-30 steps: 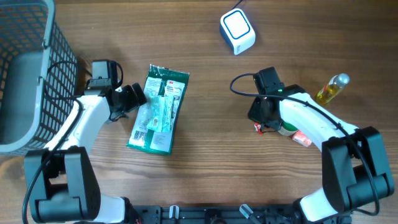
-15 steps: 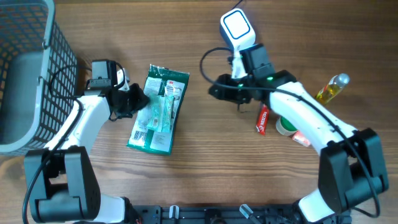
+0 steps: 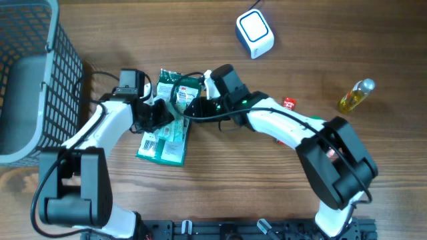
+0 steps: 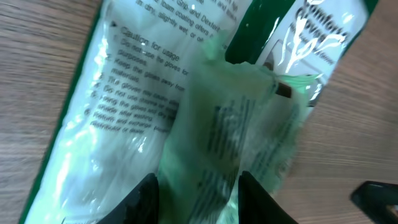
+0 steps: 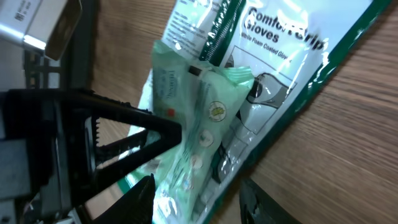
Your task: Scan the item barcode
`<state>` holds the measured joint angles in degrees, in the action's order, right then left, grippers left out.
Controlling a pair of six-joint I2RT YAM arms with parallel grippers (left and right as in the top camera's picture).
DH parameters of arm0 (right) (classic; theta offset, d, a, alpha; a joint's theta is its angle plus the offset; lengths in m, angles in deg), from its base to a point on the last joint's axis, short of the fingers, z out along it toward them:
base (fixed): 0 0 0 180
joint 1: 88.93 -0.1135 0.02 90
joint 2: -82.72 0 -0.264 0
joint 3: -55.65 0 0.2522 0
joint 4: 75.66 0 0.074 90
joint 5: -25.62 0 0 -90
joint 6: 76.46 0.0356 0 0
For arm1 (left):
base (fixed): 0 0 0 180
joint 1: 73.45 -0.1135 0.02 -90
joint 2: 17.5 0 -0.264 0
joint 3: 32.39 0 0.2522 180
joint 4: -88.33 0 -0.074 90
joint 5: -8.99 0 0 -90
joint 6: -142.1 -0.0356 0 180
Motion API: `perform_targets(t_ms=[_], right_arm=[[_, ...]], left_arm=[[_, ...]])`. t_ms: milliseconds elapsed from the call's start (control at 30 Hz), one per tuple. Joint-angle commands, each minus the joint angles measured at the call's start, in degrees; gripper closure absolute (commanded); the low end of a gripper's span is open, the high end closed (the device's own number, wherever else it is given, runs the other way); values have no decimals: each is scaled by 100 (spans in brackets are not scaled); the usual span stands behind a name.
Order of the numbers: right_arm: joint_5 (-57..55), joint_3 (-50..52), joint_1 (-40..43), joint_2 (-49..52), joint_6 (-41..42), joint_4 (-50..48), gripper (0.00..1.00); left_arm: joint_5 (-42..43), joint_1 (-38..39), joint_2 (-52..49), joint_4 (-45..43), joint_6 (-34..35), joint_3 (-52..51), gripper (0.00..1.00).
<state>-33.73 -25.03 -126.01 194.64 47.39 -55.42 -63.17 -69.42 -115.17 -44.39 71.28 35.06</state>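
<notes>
A: Where is the pale green pouch (image 5: 189,118)?
B: On top of the glove pack (image 3: 163,143), left of centre on the worktop (image 3: 233,173) and well apart from the scanner (image 3: 254,33) at the far edge.
A: And the left tool (image 4: 199,186)?
B: Part open over the pouch, a finger on either side.
A: The right tool (image 5: 196,193)?
B: It faces the left one, fingers spread and straddling the pouch's other end.
</notes>
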Motion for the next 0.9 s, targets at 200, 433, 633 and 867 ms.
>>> perform_targets(t_ms=[200,433,633,867], right_arm=[[26,-61,-197,487,234,-275,56],[52,-63,-190,487,236,-125,57],[505,-63,92,483,236,-20,68],[496,-63,144,485,214,363,91]], left_arm=[[-330,63,-262,-31,-72,-90,96],[1145,59,-221,-42,-74,28,96],[1362,63,-221,-50,-74,26,96],[1272,63,-225,-116,-72,22,96]])
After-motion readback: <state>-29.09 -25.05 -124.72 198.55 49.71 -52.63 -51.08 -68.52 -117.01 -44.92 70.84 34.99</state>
